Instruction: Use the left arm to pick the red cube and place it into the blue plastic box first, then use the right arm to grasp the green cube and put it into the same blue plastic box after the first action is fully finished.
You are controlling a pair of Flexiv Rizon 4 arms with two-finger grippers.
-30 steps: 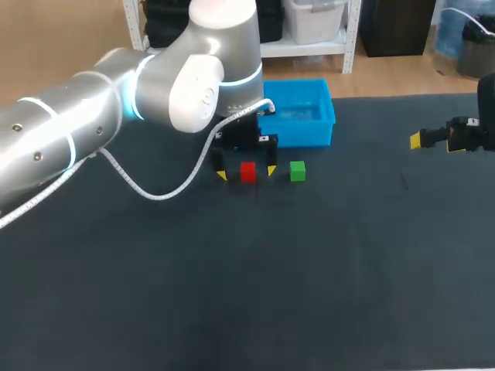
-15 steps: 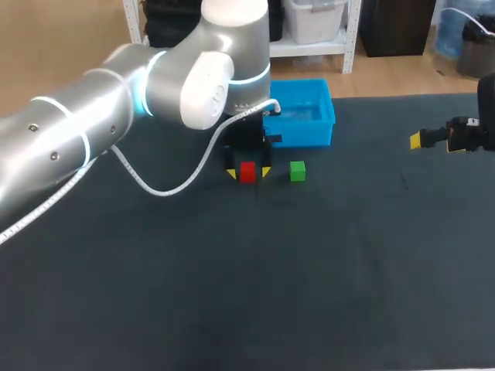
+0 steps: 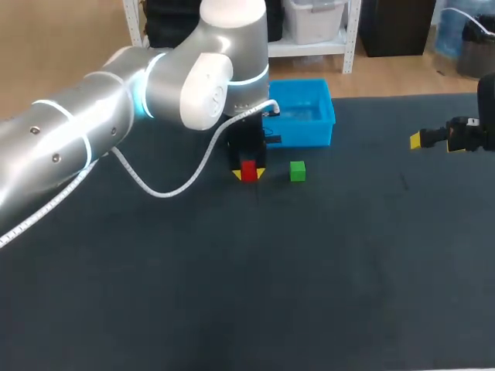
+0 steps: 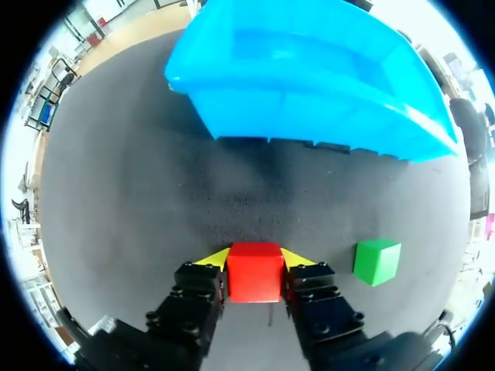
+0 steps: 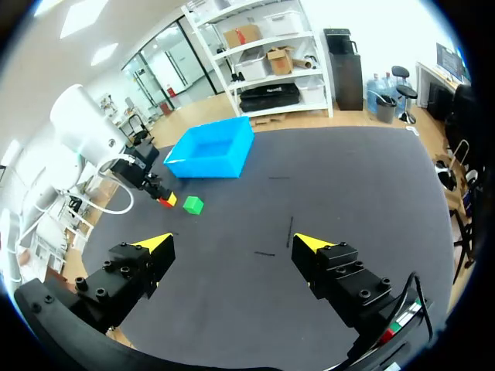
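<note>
Head view: the left end effector is at the small red cube, just near of the blue plastic box, with the small green cube just right. Left wrist view: it grips the red cube on the dark worktop; nothing is boxed yet. Right wrist view: the right end effector is wide, well apart.

Robotics lab or test cell, by all signs. Shown by: big silver-grey jointed left arm with glowing ring lights and loose white cable, entering from upper left of frame. Two-fingered, yellow-tipped right tool. Dark matte worktop carrying trial props: red cube, green cube, blue plastic box, upper middle.
</note>
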